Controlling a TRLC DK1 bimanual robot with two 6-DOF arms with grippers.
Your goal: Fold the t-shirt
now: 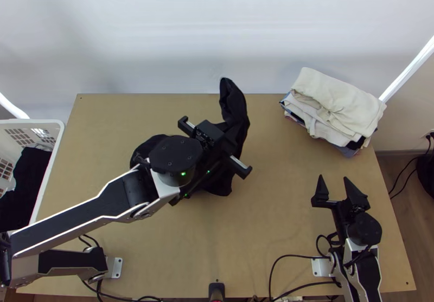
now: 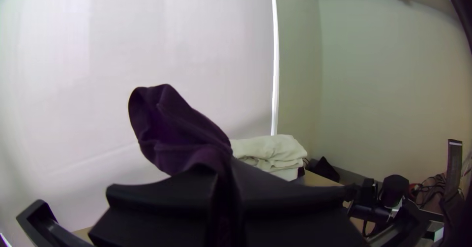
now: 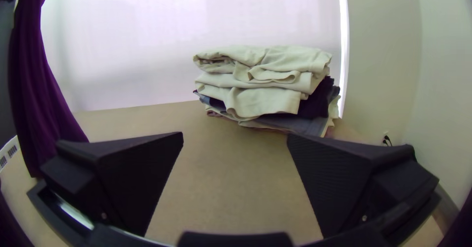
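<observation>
Clamping a bunched black t-shirt (image 1: 234, 107), the left hand (image 1: 212, 139) holds it over the surface (image 1: 271, 220) near the center of the frame. At lower right, the right hand's (image 1: 333, 184) 2 fingers stand apart; folded clothes (image 1: 339, 101) sit stacked at upper right.

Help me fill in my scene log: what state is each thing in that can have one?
Left gripper: shut on the shirt
Right gripper: open, empty
Shirt: held up, bunched, hanging, not folded
Clothes pile: folded, stacked
Basket: upright, dark cloth inside
</observation>
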